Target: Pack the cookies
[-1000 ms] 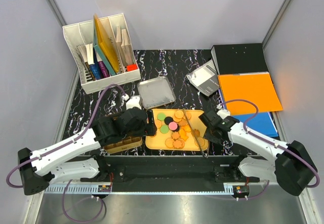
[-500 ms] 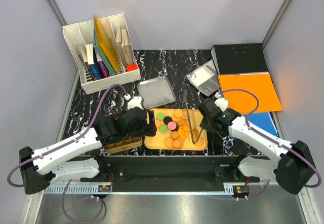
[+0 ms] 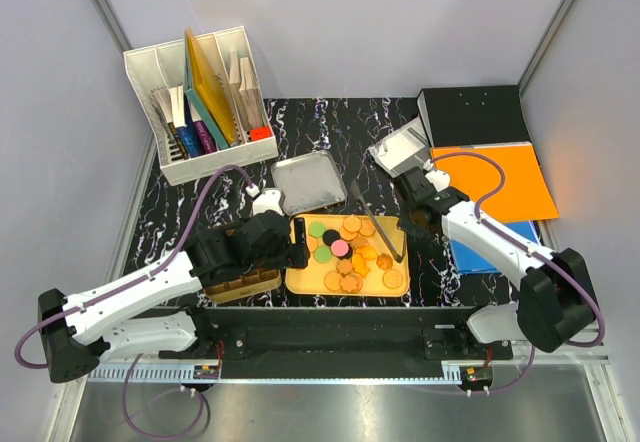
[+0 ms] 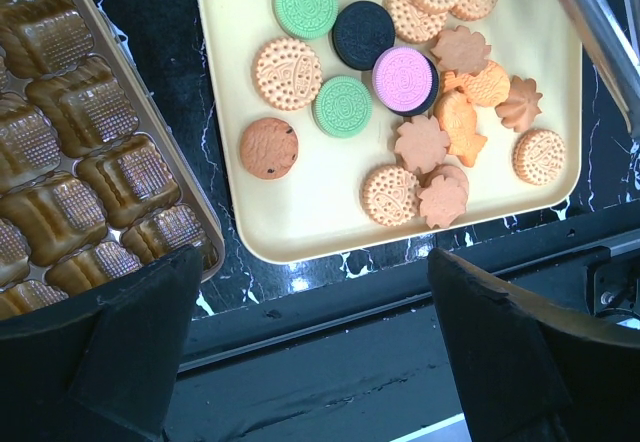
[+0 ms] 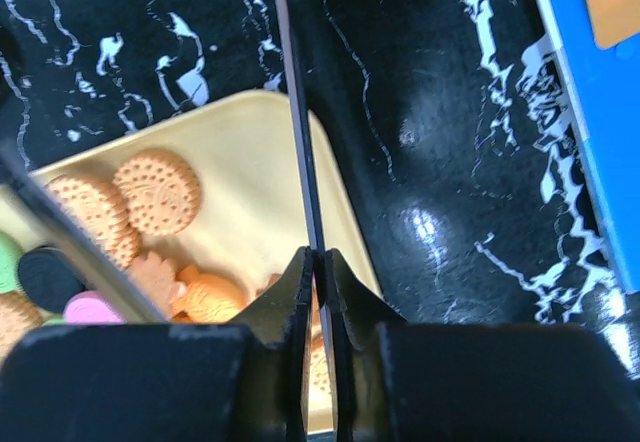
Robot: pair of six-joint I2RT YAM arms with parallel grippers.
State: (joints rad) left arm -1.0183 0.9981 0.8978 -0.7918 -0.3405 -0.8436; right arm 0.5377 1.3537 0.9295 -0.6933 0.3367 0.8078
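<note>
The cookies point(image 3: 346, 250) lie on a yellow tray point(image 3: 300, 284): tan rounds, two green, one pink, two dark, some orange shapes. They also show in the left wrist view point(image 4: 400, 72) and the right wrist view point(image 5: 155, 192). My right gripper point(image 3: 406, 230) point(image 5: 320, 262) is shut on metal tongs point(image 3: 375, 220) point(image 5: 295, 112), held slantwise over the tray's right side. My left gripper point(image 3: 290, 254) point(image 4: 320, 362) is open and empty, above the table. It hangs between the yellow tray point(image 4: 300, 222) and a brown moulded cookie box point(image 4: 70, 162).
The brown box point(image 3: 240, 284) sits left of the tray. A metal lid point(image 3: 308, 182) lies behind the tray. A white file organiser point(image 3: 195, 102) stands at the back left. A notebook point(image 3: 400, 152), black binder point(image 3: 470, 112) and orange folder point(image 3: 492, 182) lie at the right.
My right arm has lifted the tongs from the tray's front right corner and swung them back. They now lie slantwise across the tray's right rear. The left arm has not moved.
</note>
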